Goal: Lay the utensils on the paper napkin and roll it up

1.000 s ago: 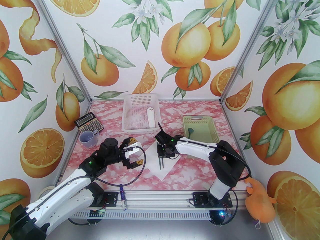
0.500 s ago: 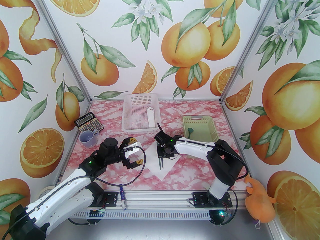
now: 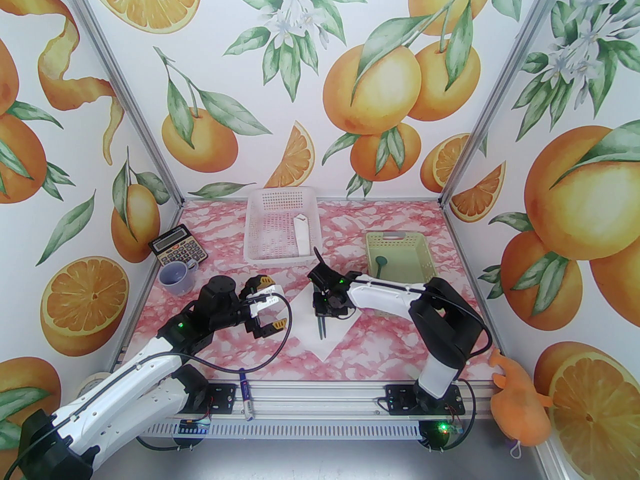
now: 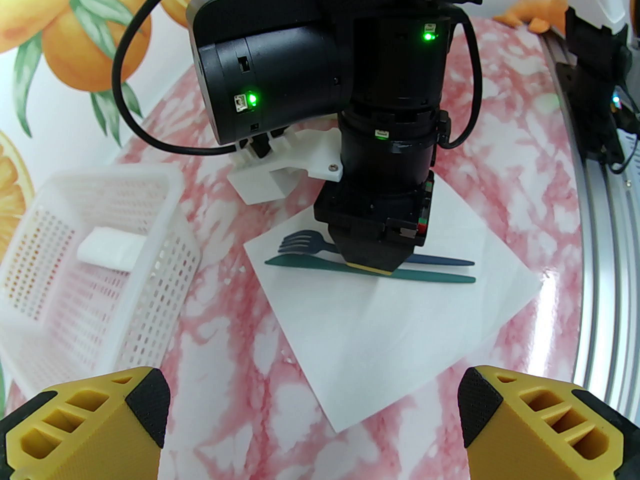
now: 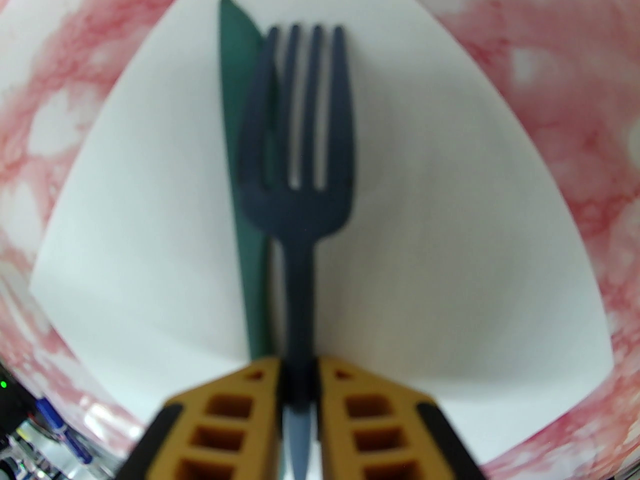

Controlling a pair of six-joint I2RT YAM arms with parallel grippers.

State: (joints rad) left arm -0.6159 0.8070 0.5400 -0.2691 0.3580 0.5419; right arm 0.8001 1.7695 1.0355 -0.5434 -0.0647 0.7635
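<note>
The white paper napkin [image 3: 334, 339] lies as a diamond on the pink marbled table between the arms. A dark green knife [image 5: 240, 118] rests on it. A dark blue fork [image 5: 300, 178] lies right beside it, tines partly over the blade. My right gripper [image 5: 299, 368] points down onto the napkin [image 5: 450, 268], shut on the fork's handle. In the left wrist view the fork [image 4: 300, 242] and knife [image 4: 310, 264] run under the right gripper [image 4: 372, 263]. My left gripper [image 3: 270, 304] hovers open just left of the napkin [image 4: 400, 328]. A green spoon [image 3: 381, 263] lies in the green basket [image 3: 395, 238].
A white mesh basket [image 3: 282, 198] with a folded white piece stands at the back centre. A calculator [image 3: 178, 251] and a purple cup [image 3: 176, 275] sit at the left. A marker pen [image 3: 245, 393] lies on the front rail. An orange plush [image 3: 520, 403] hangs at the front right.
The right arm's elbow has drifted slightly left while its gripper stays low over the napkin with the fork. The left arm has not moved.
</note>
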